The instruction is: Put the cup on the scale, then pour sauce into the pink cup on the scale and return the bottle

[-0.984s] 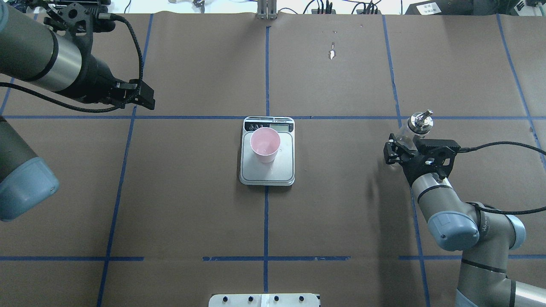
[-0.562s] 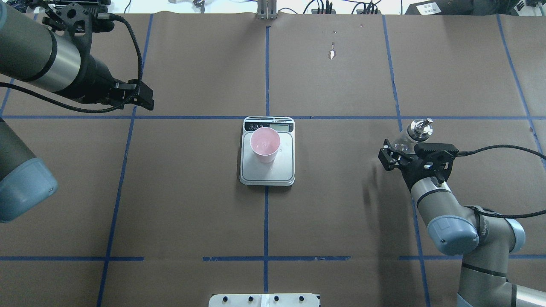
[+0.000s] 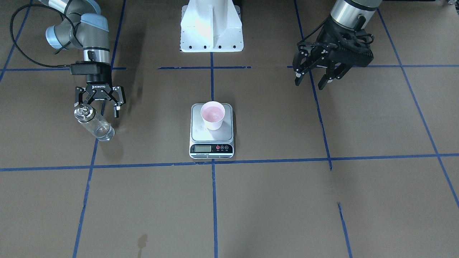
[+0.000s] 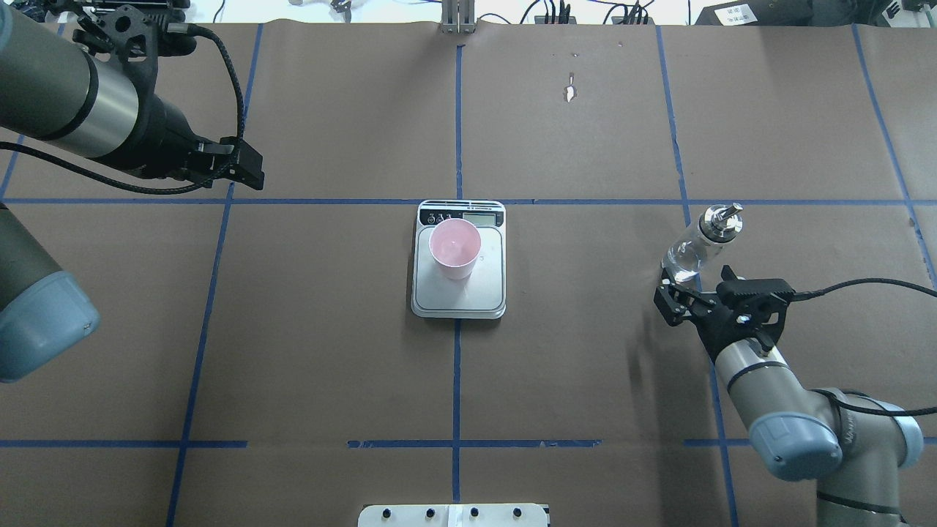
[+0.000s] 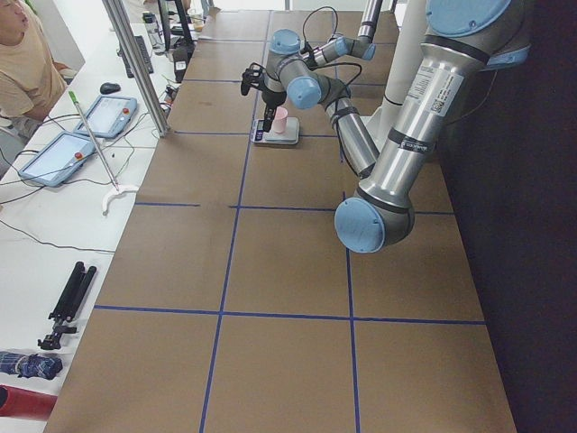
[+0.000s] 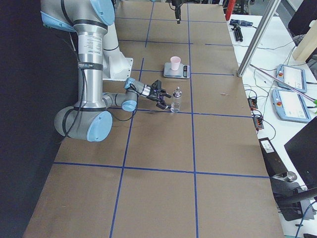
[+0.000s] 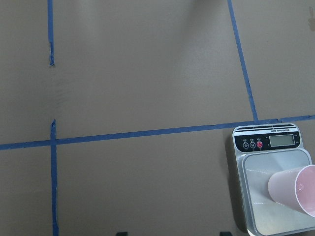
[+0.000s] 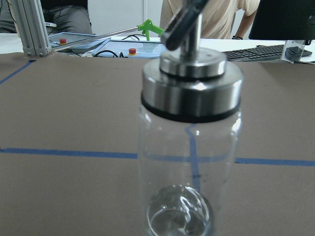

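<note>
Now right pincer [image 3: 96, 109] spread, backed off bottle [image 3: 95, 125] — standing free; left pincer [image 3: 309, 85] agape.

The overhead camera looks forward and down over the table [image 4: 329, 329] from behind the robot; the front-facing one looks steeply back from the opposite edge. Both centre the scale [image 4: 457, 293]. Side cameras look along the table from either end. The left wrist camera looks down from high up; the right sits close before the bottle [image 8: 189, 147].
</note>
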`<state>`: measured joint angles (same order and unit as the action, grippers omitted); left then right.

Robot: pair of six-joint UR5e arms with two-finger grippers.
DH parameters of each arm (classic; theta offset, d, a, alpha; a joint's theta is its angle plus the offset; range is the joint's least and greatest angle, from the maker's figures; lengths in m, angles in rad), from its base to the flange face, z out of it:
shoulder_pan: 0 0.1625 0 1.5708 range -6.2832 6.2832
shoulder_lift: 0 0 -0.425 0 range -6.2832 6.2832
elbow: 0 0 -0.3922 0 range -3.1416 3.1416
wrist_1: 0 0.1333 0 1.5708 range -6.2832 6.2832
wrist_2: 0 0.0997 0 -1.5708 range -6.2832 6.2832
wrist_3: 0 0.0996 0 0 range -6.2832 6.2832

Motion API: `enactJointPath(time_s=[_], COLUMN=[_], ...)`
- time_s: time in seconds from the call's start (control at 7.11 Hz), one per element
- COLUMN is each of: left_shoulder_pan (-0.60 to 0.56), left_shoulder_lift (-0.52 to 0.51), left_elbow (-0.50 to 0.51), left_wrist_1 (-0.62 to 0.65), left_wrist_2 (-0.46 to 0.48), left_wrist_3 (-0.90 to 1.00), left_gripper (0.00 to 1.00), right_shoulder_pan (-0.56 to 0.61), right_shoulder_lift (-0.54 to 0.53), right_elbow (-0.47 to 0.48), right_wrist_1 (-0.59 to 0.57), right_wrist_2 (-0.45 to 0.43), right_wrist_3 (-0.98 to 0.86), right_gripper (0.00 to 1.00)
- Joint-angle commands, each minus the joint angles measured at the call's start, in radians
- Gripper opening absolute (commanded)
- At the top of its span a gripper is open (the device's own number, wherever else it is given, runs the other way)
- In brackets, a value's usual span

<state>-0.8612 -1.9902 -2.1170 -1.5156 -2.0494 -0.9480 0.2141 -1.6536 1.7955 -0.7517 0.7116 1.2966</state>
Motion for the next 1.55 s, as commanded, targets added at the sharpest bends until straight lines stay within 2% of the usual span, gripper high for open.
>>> enactJointPath(time_s=[0.0,0.28,0.42,0.56,0.7,0.84,0.98,1.12,1.27,1.41], left_shoulder_pan=[0.001,0.001,0.001,-0.001,-0.001,-0.002,-0.045,-0.086,-0.132,-0.183], left_shoulder_lift=[0.001,0.002,0.004,0.01,0.01,0.01,0.016,0.045,0.091,0.155], left_elbow=[0.002,0.005,0.006,0.012,0.017,0.018,0.017,0.017,0.015,0.017], left_wrist_1=[0.0,0.0,0.0,0.0,-0.002,-0.003,-0.002,0.0,0.0,-0.002], left_wrist_2=[0.0,0.0,0.0,0.0,0.0,0.002,-0.001,-0.006,-0.008,-0.008], left_wrist_3=[0.0,0.002,0.005,0.017,0.018,0.018,0.065,0.162,0.251,0.375], left_gripper=[0.7,0.7,0.7,0.69,0.69,0.69,0.69,0.69,0.69,0.69], right_shoulder_pan=[-0.044,-0.041,-0.036,0.009,0.08,0.143,0.294,0.471,0.689,0.908], right_shoulder_lift=[-0.083,-0.196,-0.212,-0.215,-0.263,-0.331,-0.336,-0.321,-0.29,-0.206], right_elbow=[0.05,0.112,0.116,0.113,0.11,0.079,0.018,-0.034,-0.062,-0.095], right_wrist_1=[0.0,0.002,0.003,0.005,0.061,0.215,0.292,0.323,0.296,0.167], right_wrist_2=[0.003,0.122,0.168,0.265,0.364,0.458,0.627,0.834,1.062,1.28], right_wrist_3=[0.0,-0.016,-0.022,-0.067,-0.164,-0.269,-0.372,-0.486,-0.643,-0.792], right_gripper=[1.0,1.0,1.0,1.0,1.0,1.0,1.0,1.0,1.0,1.0])
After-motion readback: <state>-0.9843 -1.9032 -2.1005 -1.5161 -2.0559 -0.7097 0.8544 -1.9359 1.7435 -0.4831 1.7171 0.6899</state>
